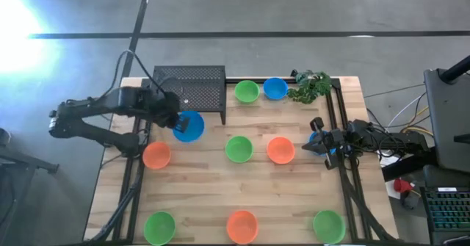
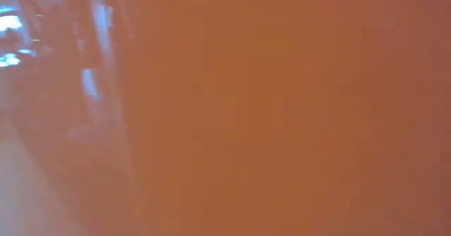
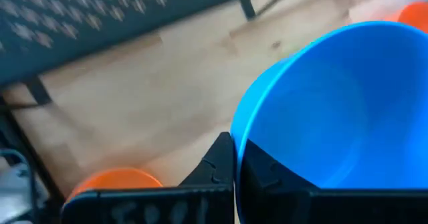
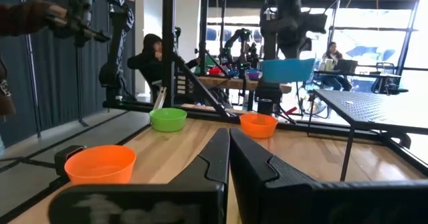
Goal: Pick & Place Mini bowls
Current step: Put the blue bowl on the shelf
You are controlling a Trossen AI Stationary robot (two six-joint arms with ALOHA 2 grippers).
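Gripping a blue bowl (image 1: pixel 190 125) by its rim, the left gripper (image 1: pixel 175 120) sat left of centre in the high view, just below the black mesh stand (image 1: pixel 189 89). Its fingers (image 3: pixel 221 167) were clamped on the bowl wall. Other mini bowls (image 1: pixel 238 149) dotted the wooden table (image 1: pixel 205 187). At the right edge, the right gripper (image 1: pixel 314 145) rested, fingers pressed together.

Blue mini bowl (image 1: pixel 189 126) lifted, tilted, by stand; nine other bowls (image 1: pixel 238 149) upright across table.
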